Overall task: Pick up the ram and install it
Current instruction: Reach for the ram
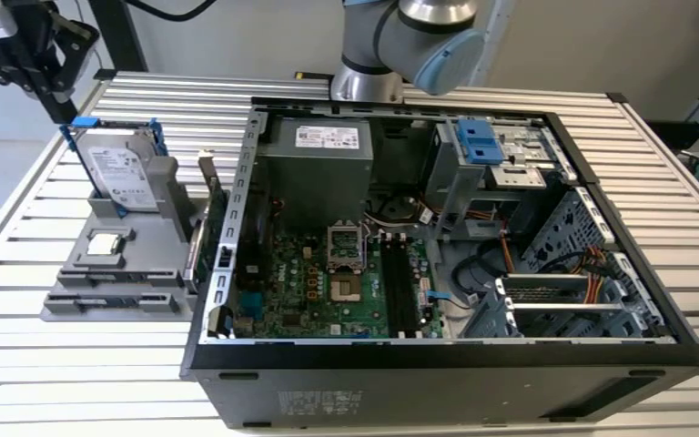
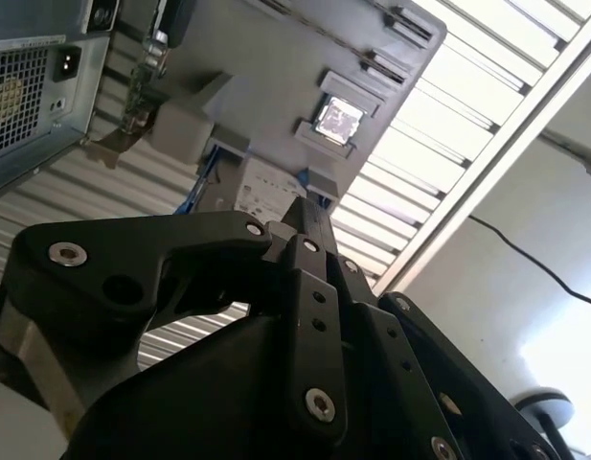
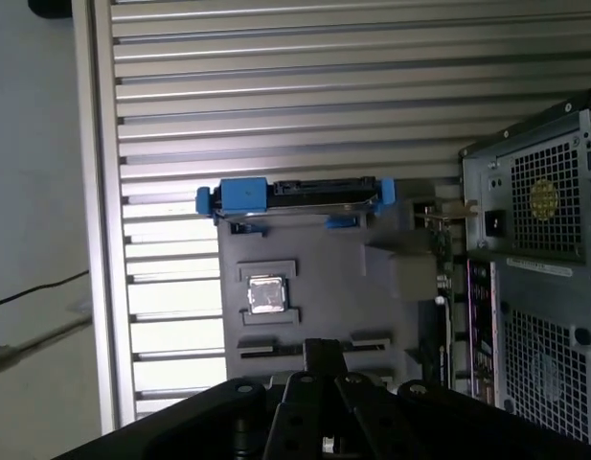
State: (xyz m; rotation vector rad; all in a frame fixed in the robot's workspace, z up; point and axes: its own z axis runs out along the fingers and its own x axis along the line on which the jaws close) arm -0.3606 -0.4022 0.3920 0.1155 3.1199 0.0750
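Early stage: nothing picked, nothing installed. Hovering with fingers (image 1: pixel 52 96) pinched together, empty, above the hard drive (image 1: pixel 125 168). Ram (image 1: pixel 212 214) below the fingers and off past the CPU, upright on edge in the gray holder (image 1: pixel 95 291), untouched. Reads as thin green strip; chips not resolvable. Left: grasp, seating in bare-looking memory slots (image 1: pixel 400 282).
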